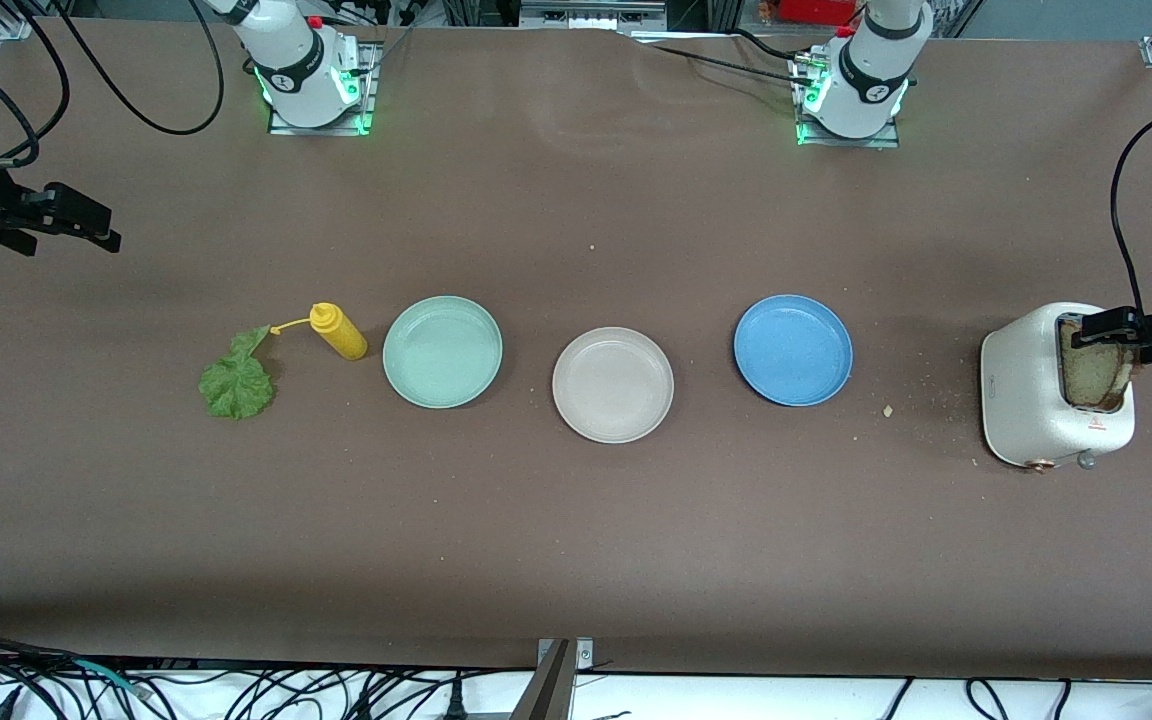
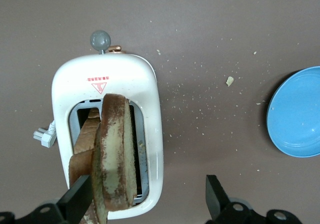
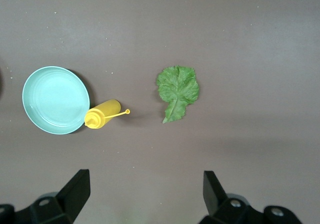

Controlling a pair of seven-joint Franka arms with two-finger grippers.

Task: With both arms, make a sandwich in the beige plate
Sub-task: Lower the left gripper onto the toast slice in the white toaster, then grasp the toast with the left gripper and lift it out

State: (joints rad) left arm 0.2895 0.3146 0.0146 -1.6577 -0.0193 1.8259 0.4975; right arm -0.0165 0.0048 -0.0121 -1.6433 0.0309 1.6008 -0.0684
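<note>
The beige plate (image 1: 613,385) lies empty mid-table, between a mint-green plate and a blue plate. Two brown bread slices (image 2: 117,154) stand in the slots of a white toaster (image 2: 145,88) at the left arm's end of the table; the bread also shows in the front view (image 1: 1096,362). My left gripper (image 2: 145,199) is open over the toaster (image 1: 1031,400), its jaws wide around the upstanding slices, holding nothing. A green lettuce leaf (image 1: 236,383) lies flat at the right arm's end and shows in the right wrist view (image 3: 177,89). My right gripper (image 3: 142,191) is open and empty, up over bare table (image 1: 91,225).
A mint-green plate (image 1: 442,351) and a blue plate (image 1: 793,349) flank the beige one. A yellow squeeze bottle (image 1: 339,332) lies on its side between the lettuce and the mint-green plate. Crumbs are scattered between the toaster and the blue plate (image 2: 295,114).
</note>
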